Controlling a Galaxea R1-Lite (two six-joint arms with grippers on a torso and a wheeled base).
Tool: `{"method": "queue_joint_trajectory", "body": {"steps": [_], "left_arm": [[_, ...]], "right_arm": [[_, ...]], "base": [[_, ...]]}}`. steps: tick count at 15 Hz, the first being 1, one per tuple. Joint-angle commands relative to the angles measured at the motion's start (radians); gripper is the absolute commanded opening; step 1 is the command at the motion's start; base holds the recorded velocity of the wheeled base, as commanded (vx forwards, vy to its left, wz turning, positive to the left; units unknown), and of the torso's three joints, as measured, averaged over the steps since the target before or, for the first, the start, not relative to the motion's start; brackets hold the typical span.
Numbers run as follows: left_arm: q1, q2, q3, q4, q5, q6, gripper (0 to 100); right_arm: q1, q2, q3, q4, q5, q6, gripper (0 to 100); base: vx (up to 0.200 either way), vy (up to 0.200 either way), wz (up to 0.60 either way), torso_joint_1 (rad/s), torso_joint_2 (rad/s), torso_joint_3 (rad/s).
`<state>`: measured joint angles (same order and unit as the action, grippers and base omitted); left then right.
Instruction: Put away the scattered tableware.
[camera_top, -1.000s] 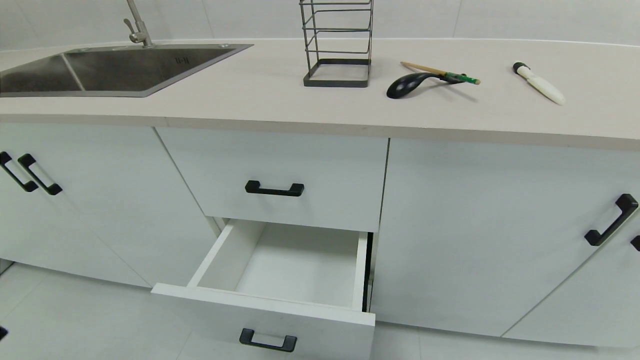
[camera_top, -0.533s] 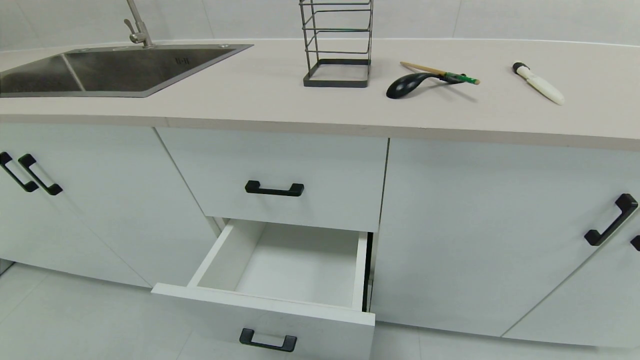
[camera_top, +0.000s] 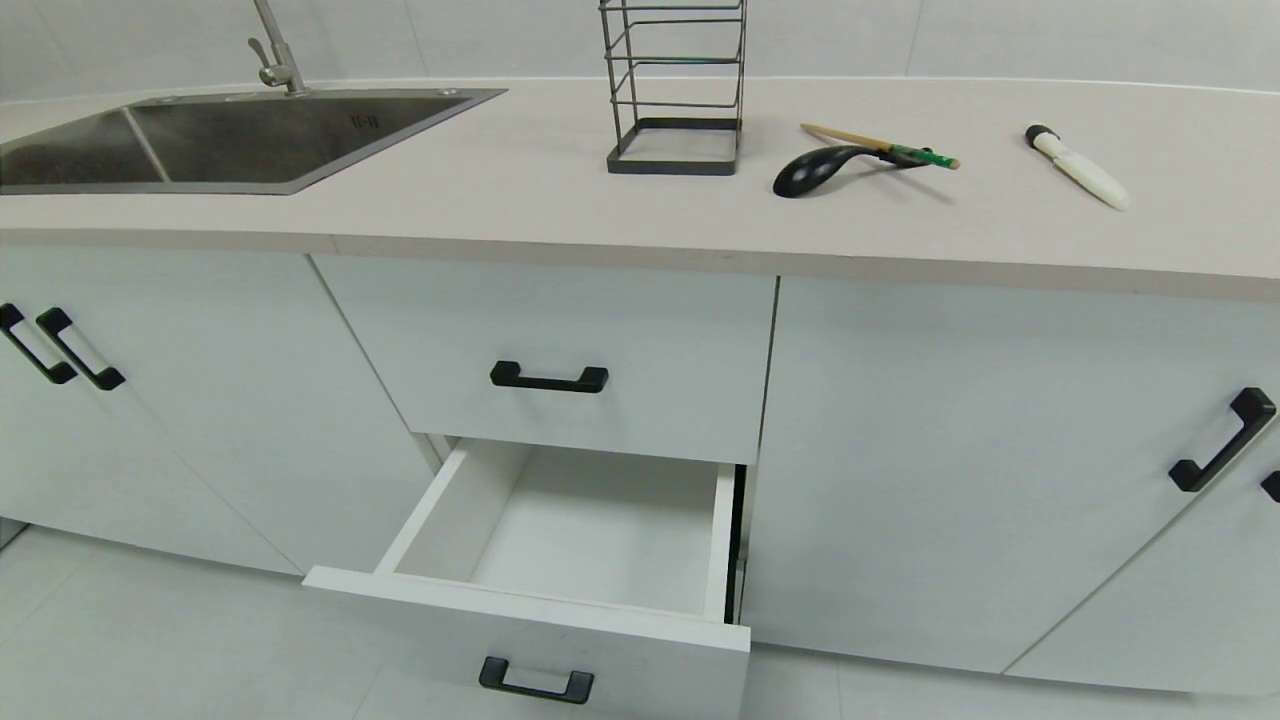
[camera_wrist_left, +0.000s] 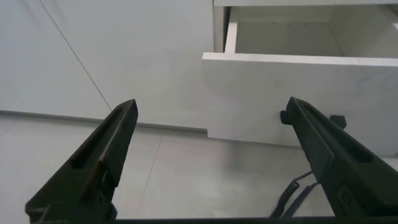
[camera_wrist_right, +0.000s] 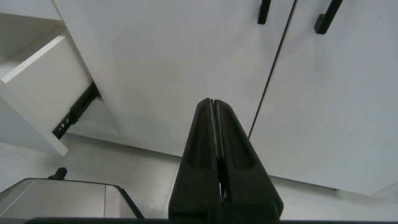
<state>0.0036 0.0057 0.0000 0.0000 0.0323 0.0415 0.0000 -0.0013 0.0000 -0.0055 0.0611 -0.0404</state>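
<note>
One black spoon (camera_top: 815, 170), one wooden stick (camera_top: 880, 145) across it and one white tool (camera_top: 1078, 166) are seen on the surface (camera_top: 500, 190), one drawer (camera_top: 520, 600) open below. The left end effector (camera_wrist_left: 211, 109) is spread apart, the right end effector (camera_wrist_right: 212, 102) pressed together

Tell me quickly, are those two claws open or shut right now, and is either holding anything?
The left black claw: open, holding nothing.
The right black claw: closed, nothing gripped.
</note>
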Motion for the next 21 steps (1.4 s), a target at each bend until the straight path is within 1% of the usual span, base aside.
{"method": "queue_joint_trajectory", "body": {"steps": [1, 2, 3, 6, 10, 11, 12, 16, 21], "left_arm": [[0.003, -0.006, 0.000, 0.000, 0.003, -0.034, 100], [0.003, -0.006, 0.000, 0.002, 0.000, -0.055, 100], [0.003, -0.006, 0.000, 0.002, 0.000, -0.061, 100], [0.003, -0.006, 0.000, 0.002, 0.001, -0.061, 100], [0.003, -0.006, 0.000, 0.002, 0.001, -0.064, 100], [0.003, -0.006, 0.000, 0.000, 0.003, -0.066, 100], [0.003, -0.006, 0.000, 0.000, 0.004, -0.077, 100], [0.003, -0.006, 0.000, 0.000, 0.009, -0.083, 100], [0.003, -0.006, 0.000, -0.002, 0.012, -0.084, 100]], "right_arm": [[0.000, 0.001, 0.000, -0.001, 0.000, -0.001, 0], [0.000, 0.001, 0.000, -0.001, 0.000, -0.001, 0], [0.000, 0.001, 0.000, -0.001, 0.000, 0.001, 0], [0.000, 0.001, 0.000, -0.001, 0.000, 0.001, 0], [0.000, 0.001, 0.000, -0.001, 0.000, 0.001, 0], [0.000, 0.001, 0.000, -0.001, 0.000, 0.001, 0], [0.000, 0.001, 0.000, -0.001, 0.000, 0.001, 0], [0.000, 0.001, 0.000, -0.001, 0.000, 0.001, 0], [0.000, 0.001, 0.000, -0.001, 0.000, 0.002, 0]], "base": [[0.000, 0.000, 0.00, 0.000, 0.00, 0.000], [0.000, 0.000, 0.00, 0.000, 0.00, 0.000], [0.000, 0.000, 0.00, 0.000, 0.00, 0.000], [0.000, 0.000, 0.00, 0.000, 0.00, 0.000], [-0.200, -0.200, 0.00, 0.006, 0.00, 0.001], [0.000, 0.000, 0.00, 0.000, 0.00, 0.000], [0.000, 0.000, 0.00, 0.000, 0.00, 0.000], [0.000, 0.000, 0.60, -0.002, 0.00, 0.006], [0.000, 0.000, 0.00, 0.000, 0.00, 0.000]]}}
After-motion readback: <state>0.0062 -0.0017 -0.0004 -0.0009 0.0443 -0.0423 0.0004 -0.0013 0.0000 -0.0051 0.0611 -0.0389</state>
